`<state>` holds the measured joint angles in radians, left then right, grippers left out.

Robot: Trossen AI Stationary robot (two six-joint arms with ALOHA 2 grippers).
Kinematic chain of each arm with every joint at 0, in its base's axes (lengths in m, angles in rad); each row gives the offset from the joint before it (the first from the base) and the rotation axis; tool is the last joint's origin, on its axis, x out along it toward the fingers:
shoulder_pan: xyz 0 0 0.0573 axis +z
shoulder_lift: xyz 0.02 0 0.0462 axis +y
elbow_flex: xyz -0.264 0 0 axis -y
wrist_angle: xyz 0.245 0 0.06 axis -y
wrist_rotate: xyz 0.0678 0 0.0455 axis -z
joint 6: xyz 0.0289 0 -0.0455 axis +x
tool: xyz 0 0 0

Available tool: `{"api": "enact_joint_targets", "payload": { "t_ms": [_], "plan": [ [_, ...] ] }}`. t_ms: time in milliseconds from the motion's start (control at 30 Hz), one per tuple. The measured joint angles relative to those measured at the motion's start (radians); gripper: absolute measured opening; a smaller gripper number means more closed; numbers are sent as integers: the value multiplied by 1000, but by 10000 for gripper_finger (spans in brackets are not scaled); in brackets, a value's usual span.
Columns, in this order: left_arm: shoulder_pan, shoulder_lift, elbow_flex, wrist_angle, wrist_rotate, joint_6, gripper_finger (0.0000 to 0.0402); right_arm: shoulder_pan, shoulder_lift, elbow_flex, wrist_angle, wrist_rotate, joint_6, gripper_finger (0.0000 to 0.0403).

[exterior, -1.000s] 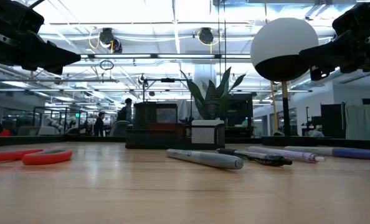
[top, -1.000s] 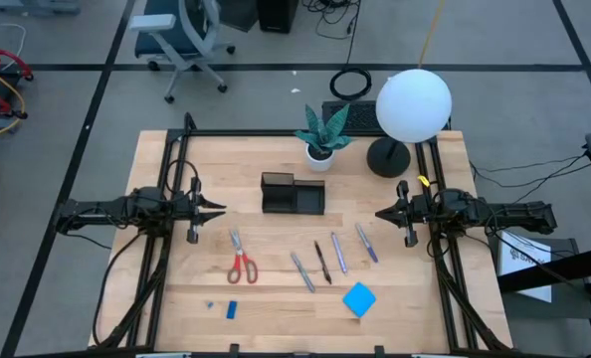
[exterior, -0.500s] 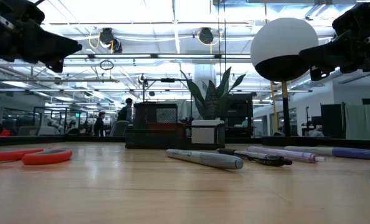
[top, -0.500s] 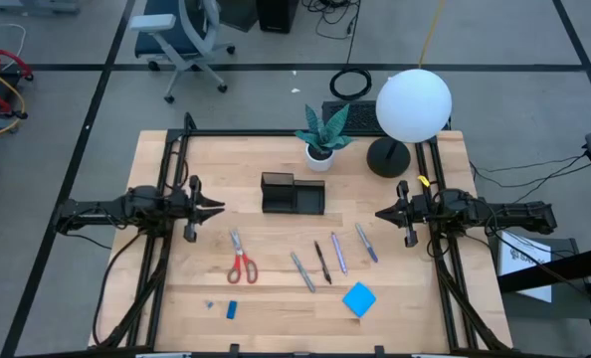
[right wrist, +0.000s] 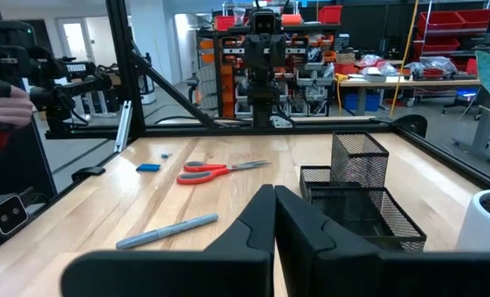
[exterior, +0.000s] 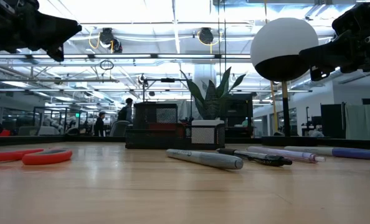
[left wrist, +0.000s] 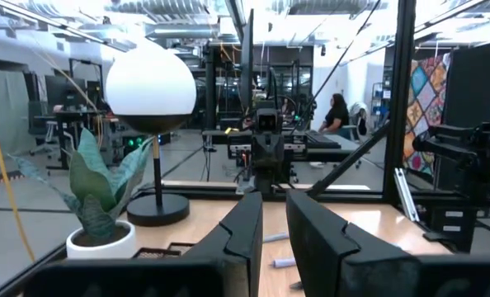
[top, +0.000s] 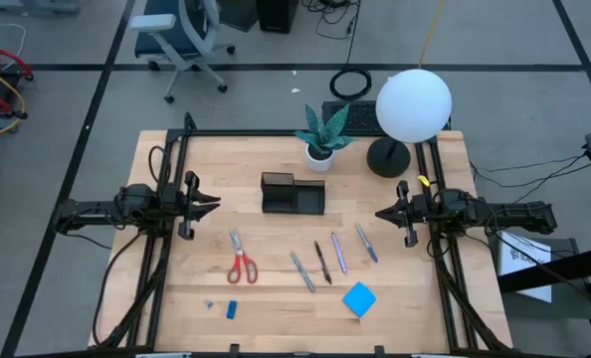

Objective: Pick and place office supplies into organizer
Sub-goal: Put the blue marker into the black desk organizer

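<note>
Since the earlier frames the left gripper (top: 212,204) has risen a little, while the right gripper (top: 380,213) has stayed where it was and nothing on the table has shifted.

Both grippers hover above the wood, holding nothing. The left one's fingers (left wrist: 245,227) stand slightly apart with a narrow gap between them; the right one's fingers (right wrist: 257,216) are fully closed.

The task appears to be at its very start: no supply has been picked up, and the organizer (top: 293,194) looks empty. It sits ahead of the left fingertips and slightly to the side, between the two grippers. The red-handled scissors (top: 240,259) lie nearest the left fingers, below and off to one side of them. The four pens (top: 332,258) lie in a loose fan nearer the right fingers, with the blue square pad (top: 359,298) beyond them. The small blue eraser-like piece (top: 231,309) sits far from the right fingers, near the table's front edge.

The next move likely calls for one gripper to open wider, tip downward and descend over an item.

The organizer is black wire mesh, boxy, with one taller section. The pens are slim, smooth cylinders that could roll; the scissors combine glossy plastic loops with flat metal blades lying flush on the pale wood grain (top: 276,298).
</note>
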<state>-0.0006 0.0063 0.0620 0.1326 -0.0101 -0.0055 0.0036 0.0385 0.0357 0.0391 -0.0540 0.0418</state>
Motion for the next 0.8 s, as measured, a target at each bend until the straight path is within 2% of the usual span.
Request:
{"api": "enact_joint_targets", "payload": {
  "t_ms": [567, 800],
  "plan": [
    [0, 0, 0, 0, -11, -2, 67, 0, 0, 0, 10, -3, 53, 0],
    [0, 0, 0, -1, -11, -4, 67, 0, 0, 0, 115, -4, 111, 0]
  ]
}}
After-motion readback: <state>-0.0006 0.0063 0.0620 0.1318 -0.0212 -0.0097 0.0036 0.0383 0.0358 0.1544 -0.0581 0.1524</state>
